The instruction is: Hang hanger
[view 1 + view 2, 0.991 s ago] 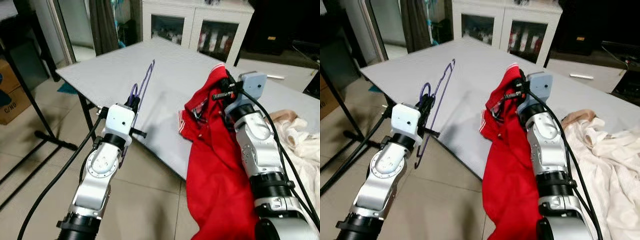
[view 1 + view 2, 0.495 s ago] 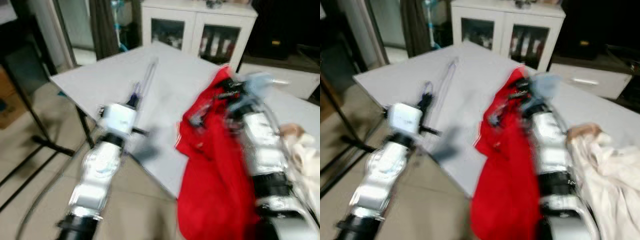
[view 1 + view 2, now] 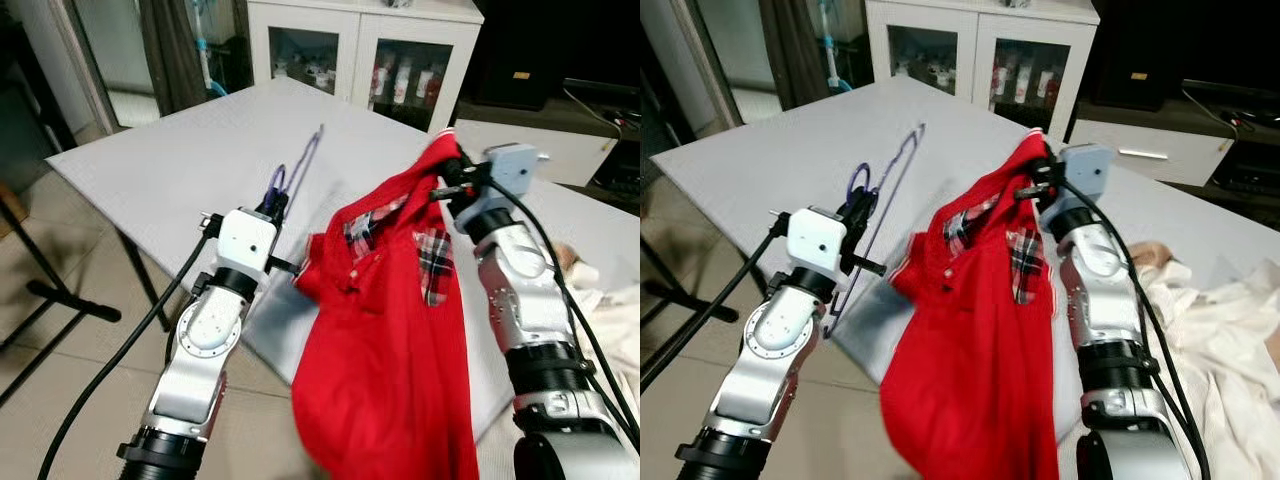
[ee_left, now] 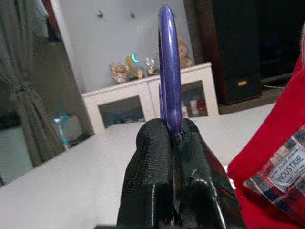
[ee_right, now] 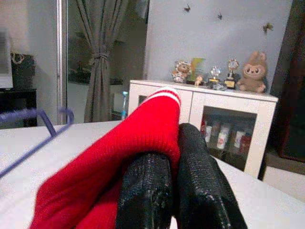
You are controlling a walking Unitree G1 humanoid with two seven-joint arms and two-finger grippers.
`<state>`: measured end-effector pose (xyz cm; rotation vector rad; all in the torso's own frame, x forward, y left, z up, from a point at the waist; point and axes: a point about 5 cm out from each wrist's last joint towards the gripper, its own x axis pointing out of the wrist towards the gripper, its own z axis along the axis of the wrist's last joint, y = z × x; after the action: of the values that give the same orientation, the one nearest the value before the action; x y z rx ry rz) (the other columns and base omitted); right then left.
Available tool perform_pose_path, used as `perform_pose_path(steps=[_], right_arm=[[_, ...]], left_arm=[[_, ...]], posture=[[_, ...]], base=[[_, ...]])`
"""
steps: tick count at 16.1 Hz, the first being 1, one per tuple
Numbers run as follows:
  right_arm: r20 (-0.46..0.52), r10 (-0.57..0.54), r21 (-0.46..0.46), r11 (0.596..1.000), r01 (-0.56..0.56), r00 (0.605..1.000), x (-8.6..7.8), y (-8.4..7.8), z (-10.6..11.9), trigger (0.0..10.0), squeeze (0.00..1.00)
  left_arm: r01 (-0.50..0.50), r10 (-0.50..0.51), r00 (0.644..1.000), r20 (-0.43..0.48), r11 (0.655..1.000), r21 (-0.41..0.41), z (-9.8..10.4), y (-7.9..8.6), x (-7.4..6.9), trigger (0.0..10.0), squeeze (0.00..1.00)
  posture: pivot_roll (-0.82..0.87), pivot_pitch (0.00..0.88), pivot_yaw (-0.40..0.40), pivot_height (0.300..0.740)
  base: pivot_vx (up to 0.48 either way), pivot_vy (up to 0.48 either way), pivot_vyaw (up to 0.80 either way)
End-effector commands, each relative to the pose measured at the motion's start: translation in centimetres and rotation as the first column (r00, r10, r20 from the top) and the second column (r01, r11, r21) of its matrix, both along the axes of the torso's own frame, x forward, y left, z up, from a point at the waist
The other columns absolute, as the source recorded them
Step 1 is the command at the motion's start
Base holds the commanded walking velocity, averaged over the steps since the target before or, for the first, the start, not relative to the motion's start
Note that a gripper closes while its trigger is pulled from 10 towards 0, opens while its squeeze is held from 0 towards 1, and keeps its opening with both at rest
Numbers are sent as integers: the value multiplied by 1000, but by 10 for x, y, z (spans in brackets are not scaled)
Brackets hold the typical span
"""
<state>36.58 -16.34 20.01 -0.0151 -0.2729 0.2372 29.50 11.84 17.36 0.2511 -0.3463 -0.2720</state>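
Risk of the red shirt (image 3: 400, 330), hung in a long loose drape over the worktop (image 3: 170, 170) edge, bunching or closing at the plaid-lined collar so that no way in is left for the purple hanger (image 3: 295, 180), or of the thin hanger twisting in its pinch if pressed sideways into the cloth. Right of the hanger and just beside it, shirt gripped at a ribbed edge by the right tool (image 5: 178, 188), fingers closed tight on the fabric. Hanger itself clamped between the closed fingers of the left tool (image 4: 172, 157), held up over the worktop, apart from the collar.
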Motion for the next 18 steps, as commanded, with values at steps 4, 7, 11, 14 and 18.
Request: perform_pose_path(steps=[4, 7, 11, 14, 18], right_arm=[[-156, -205, -179, 968, 176, 966, 32, -18, 0, 10000, 0], [-215, -266, -214, 952, 220, 940, 41, -18, -2, 10000, 0], [-226, -269, -232, 948, 216, 936, 48, -11, 5, 10000, 0], [-214, -261, -257, 945, 204, 941, 52, -6, 12, 10000, 0], [-180, -104, -253, 966, 56, 978, 53, 20, 20, 10000, 0]], left_arm=[[110, -111, 993, 40, 993, 36, 7, -13, -4, 10000, 0], [266, -274, 958, 85, 959, 96, 14, -23, -16, 10000, 0], [589, -589, 803, -86, 764, 264, 3, -24, -46, 10000, 0], [691, -661, 718, -218, 641, 334, -6, -18, -57, 10000, 0], [826, -697, 553, -456, 385, 411, -24, -13, -66, 10000, 0]], posture=[[111, 36, -23, 740], [122, 41, -31, 740], [142, 47, -39, 740], [141, 47, -40, 740], [136, 47, -44, 740]], base=[[0, 0, 0], [0, 0, 0], [0, 0, 0], [0, 0, 0], [0, 0, 0]])
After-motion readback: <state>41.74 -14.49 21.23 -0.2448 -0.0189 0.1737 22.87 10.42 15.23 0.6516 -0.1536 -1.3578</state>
